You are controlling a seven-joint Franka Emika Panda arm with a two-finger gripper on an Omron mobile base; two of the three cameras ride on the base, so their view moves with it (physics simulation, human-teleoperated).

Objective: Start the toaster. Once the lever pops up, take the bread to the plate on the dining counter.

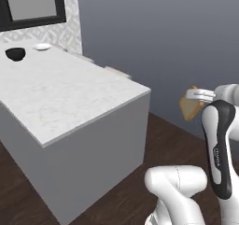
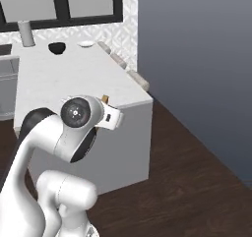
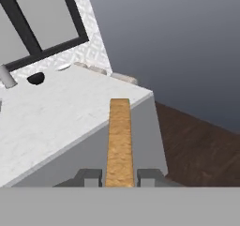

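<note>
Floor [image 1: 154, 144]: dark brown wood planks. Side wall [image 1: 177, 37]: plain grey-blue, unbroken, evenly lit. Back wall [image 2: 106, 32]: white tile with a fine diamond pattern. Window [image 2: 59, 2]: set in the back wall, black frame, pale grey panes, one vertical black bar. Stools [image 2: 138, 78]: beige tops show in a row along the far edge of the counter, against the side wall. Light is soft and even, with no hard shadows.
</note>
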